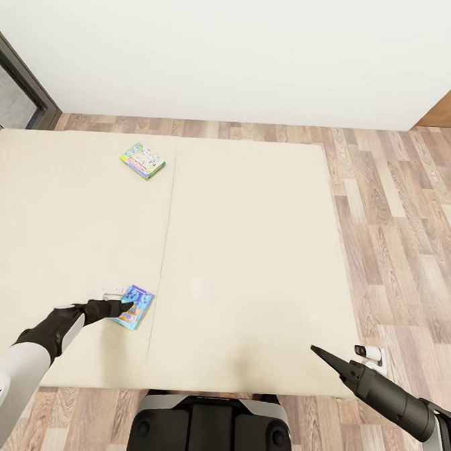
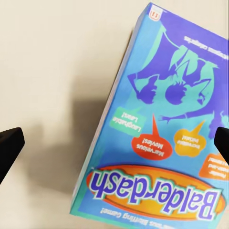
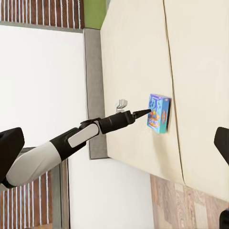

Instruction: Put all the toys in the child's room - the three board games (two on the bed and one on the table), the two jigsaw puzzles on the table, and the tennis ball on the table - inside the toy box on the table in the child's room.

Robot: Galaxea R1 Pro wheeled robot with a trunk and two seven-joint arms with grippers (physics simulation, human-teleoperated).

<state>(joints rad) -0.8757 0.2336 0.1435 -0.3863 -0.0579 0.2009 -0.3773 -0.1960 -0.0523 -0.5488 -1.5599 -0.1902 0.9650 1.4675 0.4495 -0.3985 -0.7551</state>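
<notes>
1. Two board games lie on the bed (image 1: 250, 254), both on its left mattress pad. The blue board game (image 1: 134, 306) sits just beside the seam between the pads, near the bed's front edge. The pale green board game (image 1: 143, 160) sits well apart from it, near the far edge.

2. One left gripper (image 1: 127, 306) is at the blue board game, fingertips over its left edge. In the left wrist view the two dark fingers (image 2: 9, 145) stand wide, one off the box on bare mattress and the other at its far long side. I judge the spread wide enough to straddle the box's width; nothing is held.

3. One right gripper (image 1: 319, 353) hangs above the bed's front right corner, idle and holding nothing. I cannot tell how wide it stands.

4. Handling, blue board game (image 2: 157, 129), titled "Balderdash": I judge it a stiff, light cardboard box with a glossy, possibly slippery lid. It lies flat, so the top face gives no purchase. I would pinch across the two long side walls near mid-length, keeping it level so it does not pivot.

5. One pale green board game: same build by my reckoning, same grip.

6. One white fitting (image 1: 371, 352) sits just off the bed's front right corner.
</notes>
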